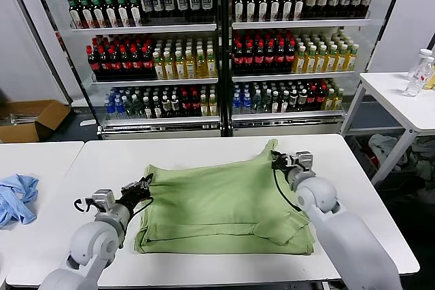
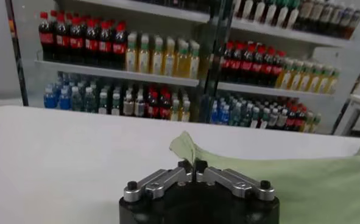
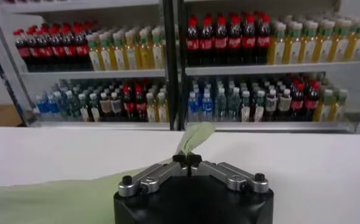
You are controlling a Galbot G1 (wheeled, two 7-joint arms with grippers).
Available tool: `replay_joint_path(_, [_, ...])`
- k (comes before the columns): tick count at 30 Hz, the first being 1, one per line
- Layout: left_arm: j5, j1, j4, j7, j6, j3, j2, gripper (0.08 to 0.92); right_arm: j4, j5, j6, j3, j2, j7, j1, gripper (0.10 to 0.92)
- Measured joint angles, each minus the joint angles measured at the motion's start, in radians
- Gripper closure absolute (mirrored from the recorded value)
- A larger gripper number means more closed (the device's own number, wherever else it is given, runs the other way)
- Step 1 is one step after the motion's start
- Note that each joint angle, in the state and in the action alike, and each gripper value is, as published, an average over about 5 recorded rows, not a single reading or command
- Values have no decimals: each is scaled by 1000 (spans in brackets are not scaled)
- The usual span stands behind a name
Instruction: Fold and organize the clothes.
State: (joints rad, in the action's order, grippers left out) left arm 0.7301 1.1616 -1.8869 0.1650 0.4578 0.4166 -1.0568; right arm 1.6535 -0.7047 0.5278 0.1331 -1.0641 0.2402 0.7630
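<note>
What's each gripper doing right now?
Left gripper: shut on the shirt's far left corner.
Right gripper: shut on the shirt's far right corner, lifted slightly.

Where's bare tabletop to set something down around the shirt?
Free: the far strip of white table between the green polo shirt and the drink shelves, and left of the shirt toward the table seam. Crowded: the shirt's far corners, pinched by left gripper and right gripper.
</note>
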Motion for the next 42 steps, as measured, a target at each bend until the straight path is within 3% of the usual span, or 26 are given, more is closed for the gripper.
replay_joint_path(11, [-35, 147, -131, -11, 37, 43, 6, 913, 289, 50, 29, 178, 24, 17, 321, 920])
replay_joint_path(18, [-124, 221, -152, -25, 75, 41, 4, 912, 383, 119, 40, 247, 4, 24, 503, 902])
replay_joint_path(23, [-208, 260, -165, -21, 81, 26, -18, 847, 418, 180, 42, 263, -13, 19, 572, 776])
replay_joint_path(38, [-459, 316, -132, 117, 17, -23, -175, 421, 534, 306, 19, 305, -26, -5, 731, 352])
replay_joint_path(40, [-485, 315, -114, 134, 15, -30, -196, 395, 541, 313, 17, 306, -26, -7, 741, 300])
replay_joint_path(42, [-506, 316, -101, 145, 14, -36, -213, 421, 547, 319, 16, 307, -26, -8, 749, 249])
